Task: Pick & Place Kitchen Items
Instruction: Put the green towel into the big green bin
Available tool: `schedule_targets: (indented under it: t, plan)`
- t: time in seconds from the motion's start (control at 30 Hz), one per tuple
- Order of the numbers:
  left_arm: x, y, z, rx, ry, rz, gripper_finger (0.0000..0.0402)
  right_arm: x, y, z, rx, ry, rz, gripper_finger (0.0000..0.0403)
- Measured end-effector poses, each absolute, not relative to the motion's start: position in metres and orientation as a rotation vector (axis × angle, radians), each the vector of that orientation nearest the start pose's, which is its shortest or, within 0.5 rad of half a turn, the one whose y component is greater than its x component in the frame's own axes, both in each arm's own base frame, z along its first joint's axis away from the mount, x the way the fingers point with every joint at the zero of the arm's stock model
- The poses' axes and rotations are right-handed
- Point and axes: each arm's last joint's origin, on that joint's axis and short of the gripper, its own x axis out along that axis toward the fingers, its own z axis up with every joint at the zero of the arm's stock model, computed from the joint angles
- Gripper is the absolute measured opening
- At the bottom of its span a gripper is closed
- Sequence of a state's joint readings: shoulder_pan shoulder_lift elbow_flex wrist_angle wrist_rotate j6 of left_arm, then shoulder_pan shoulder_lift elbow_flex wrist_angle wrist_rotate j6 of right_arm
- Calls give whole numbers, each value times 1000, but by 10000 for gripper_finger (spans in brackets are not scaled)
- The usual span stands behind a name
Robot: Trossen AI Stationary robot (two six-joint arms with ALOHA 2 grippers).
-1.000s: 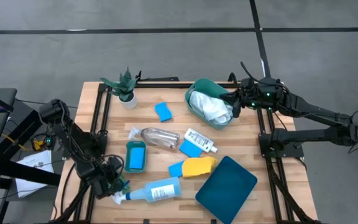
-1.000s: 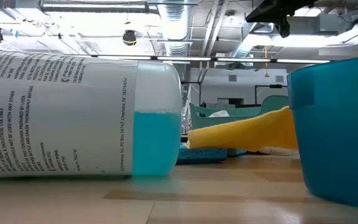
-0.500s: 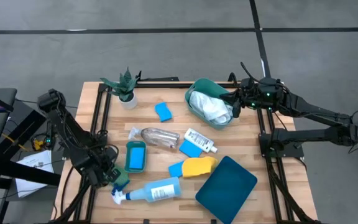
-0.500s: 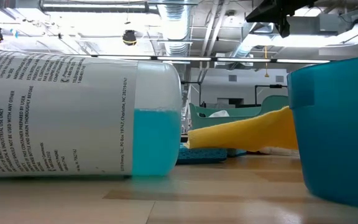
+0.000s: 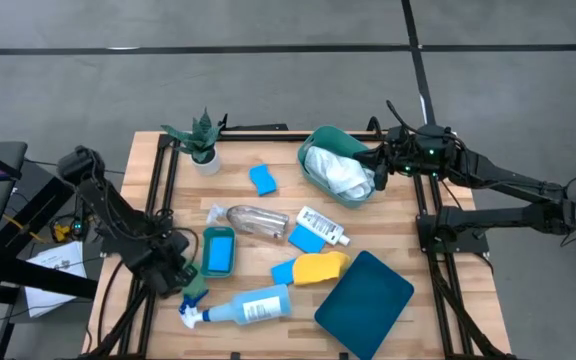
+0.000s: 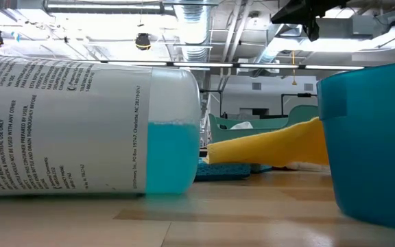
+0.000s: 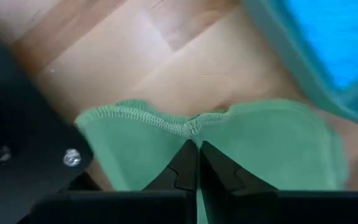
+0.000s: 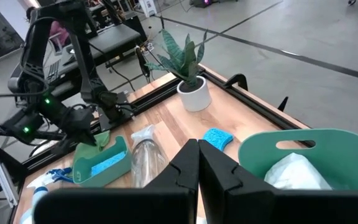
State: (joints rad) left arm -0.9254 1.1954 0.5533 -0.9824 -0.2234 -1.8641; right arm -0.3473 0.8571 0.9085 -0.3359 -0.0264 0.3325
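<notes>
The left gripper point(image 5: 190, 287) sits low at the near-left of the table point(image 5: 388, 250), jaws pinched together on a green cloth point(image 7: 229, 143), just left of the small teal tray point(image 5: 218, 250) and just beyond the nozzle of the pale-blue spray bottle point(image 5: 248, 307). In the wrist view the closed fingertips point(image 7: 194, 163) bite the stitched hem, so only an edge is caught. To do this well, it wants a straight lift until the cloth hangs free of the wood, then a carry that clears the tray's rim and the bottle. A thin hem grip could slip, so a slow move looks safest. The right gripper point(image 5: 376, 166) waits closed and empty at the far right, beside the green bin point(image 5: 320, 140) holding a white cloth point(image 5: 340, 172).
</notes>
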Motion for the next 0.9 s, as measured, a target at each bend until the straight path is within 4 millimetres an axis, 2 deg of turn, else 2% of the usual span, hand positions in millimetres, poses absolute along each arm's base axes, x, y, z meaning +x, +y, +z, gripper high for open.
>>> schedule_targets:
  t: [0.43, 0.67, 0.9]
  plan:
    - [118, -141, 126, -668, 1223, 732, 0, 171, -61, 348, 378, 226, -361, 0]
    - [119, -146, 130, -688, 1227, 695, 0, 171, -61, 348, 379, 227, -356, 0]
    - [115, -157, 133, -728, 1258, 583, 15, 171, -61, 348, 368, 229, -354, 0]
